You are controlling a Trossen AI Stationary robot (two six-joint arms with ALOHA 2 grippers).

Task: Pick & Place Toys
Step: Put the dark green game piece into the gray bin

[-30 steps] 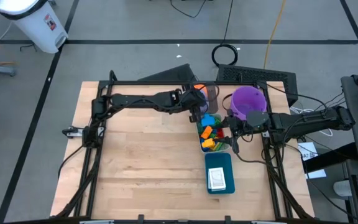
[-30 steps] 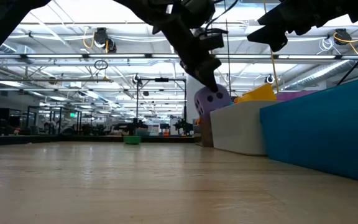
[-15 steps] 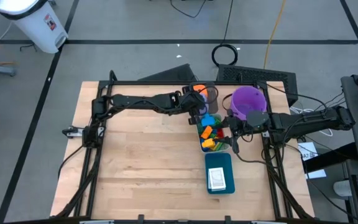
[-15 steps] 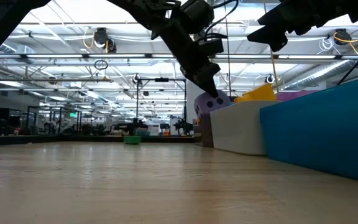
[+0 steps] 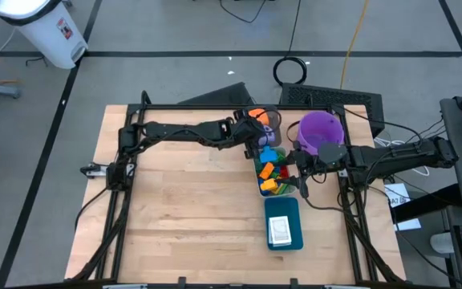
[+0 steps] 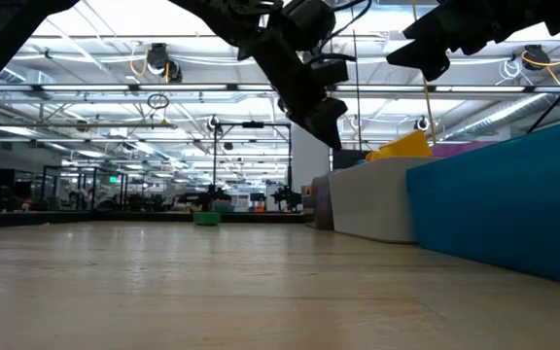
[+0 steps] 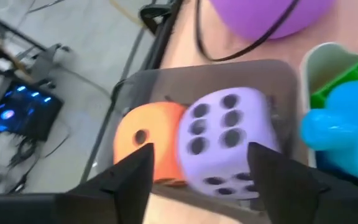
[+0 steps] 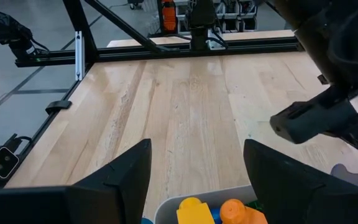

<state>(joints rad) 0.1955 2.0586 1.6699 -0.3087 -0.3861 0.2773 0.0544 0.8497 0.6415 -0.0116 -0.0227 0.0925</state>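
Release step: left gripper [image 7: 194,165], fingers parted, above lavender dotted foam die [image 7: 225,140] lying beside orange die [image 7: 148,140] in clear bin [image 7: 124,93]; right gripper [image 8: 194,165] open over white block tray [image 8: 185,200]; next, likely another toy.

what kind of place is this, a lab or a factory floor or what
Most likely a large open robotics lab or workshop: a wooden table inside a black frame, cables on a grey floor, and long rows of ceiling lights behind.

Two matte black, multi-jointed arms [image 5: 187,128] [image 5: 395,156] with boxy link housings. Black cables run along the links. Each ends in flat, angular dark plastic fingers [image 7: 123,180] [image 8: 120,177].
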